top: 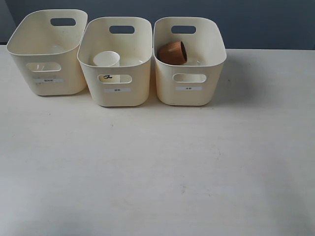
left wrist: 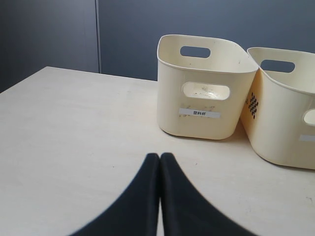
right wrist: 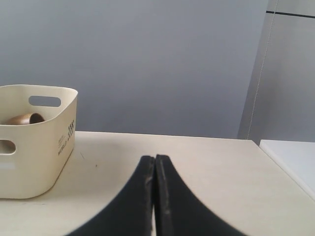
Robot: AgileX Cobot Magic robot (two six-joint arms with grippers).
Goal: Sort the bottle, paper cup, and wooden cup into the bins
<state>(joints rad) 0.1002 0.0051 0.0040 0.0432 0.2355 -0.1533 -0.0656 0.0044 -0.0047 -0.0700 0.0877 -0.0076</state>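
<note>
I see a pale tabletop (top: 157, 167) filling the lower frame, and a grey-blue wall (top: 266, 22) across the top edge.

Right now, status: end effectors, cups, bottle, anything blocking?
Left end effector shut, empty; right end effector same. Paper cup in middle bin, wooden cup tipped in right bin. Left bin: faint clear shape, likely bottle. Nothing blocking.

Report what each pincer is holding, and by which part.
Nothing is held. The left pincer and the right pincer are both shut with nothing between them; the wooden cup lies in a bin.
</note>
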